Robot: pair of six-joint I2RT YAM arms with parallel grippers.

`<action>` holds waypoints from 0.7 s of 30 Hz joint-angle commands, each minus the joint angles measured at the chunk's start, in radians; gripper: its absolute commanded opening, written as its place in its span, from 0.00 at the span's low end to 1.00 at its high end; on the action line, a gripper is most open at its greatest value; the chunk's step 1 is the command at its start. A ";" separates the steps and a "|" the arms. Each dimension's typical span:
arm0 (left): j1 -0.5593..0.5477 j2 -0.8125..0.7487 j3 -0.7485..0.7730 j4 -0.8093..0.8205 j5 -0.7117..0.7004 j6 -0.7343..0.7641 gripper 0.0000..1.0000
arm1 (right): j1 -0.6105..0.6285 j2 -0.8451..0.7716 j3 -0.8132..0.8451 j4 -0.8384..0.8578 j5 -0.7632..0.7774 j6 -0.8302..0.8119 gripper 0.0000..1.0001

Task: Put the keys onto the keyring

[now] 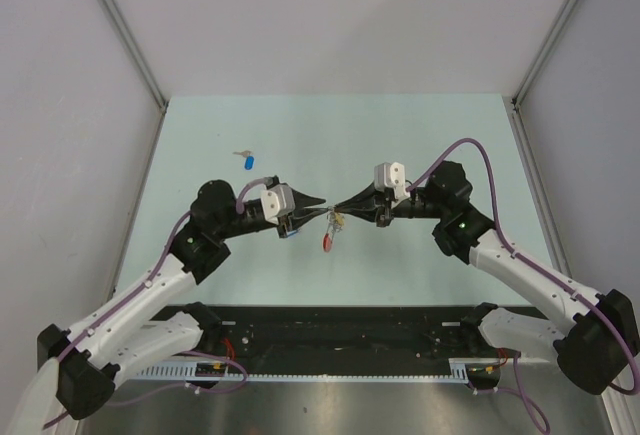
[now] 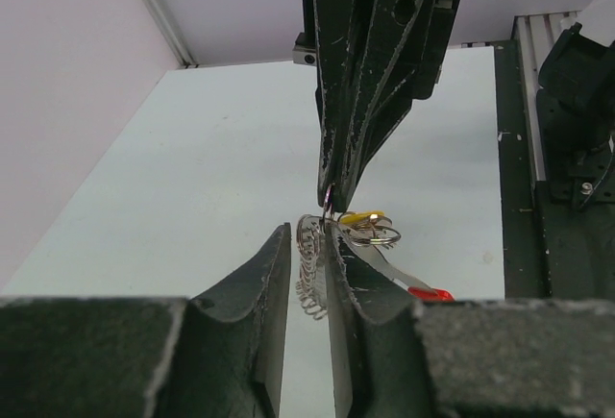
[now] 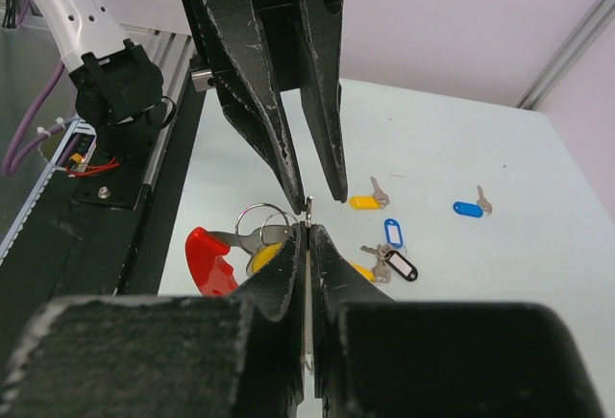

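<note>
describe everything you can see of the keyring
The keyring hangs between both grippers: a thick red plastic arc, drooping lowest, joined to silvery metal links. The right gripper is shut on a thin metal part of it; the links sit between the fingers of the open left gripper. A yellow-tagged key seems to hang on it.

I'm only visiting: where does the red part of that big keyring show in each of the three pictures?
Top external: red arc at centre, just below the arms' meeting tips.
Left wrist: red arc lower right of centre, only its end showing past the near finger.
Right wrist: red arc lower left of centre, left of the near fingers.
Shared landmark: left gripper and right gripper meeting tip to tip at the keyring.
</note>
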 commanded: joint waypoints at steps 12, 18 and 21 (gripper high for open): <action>0.006 0.031 0.025 0.019 0.076 -0.019 0.15 | 0.017 -0.002 0.004 0.060 -0.012 0.006 0.00; 0.006 0.031 0.024 0.028 0.086 -0.028 0.15 | 0.022 0.002 0.005 0.071 -0.016 0.009 0.00; 0.006 0.031 0.024 0.028 0.088 -0.027 0.14 | 0.025 0.001 0.005 0.071 -0.016 0.009 0.00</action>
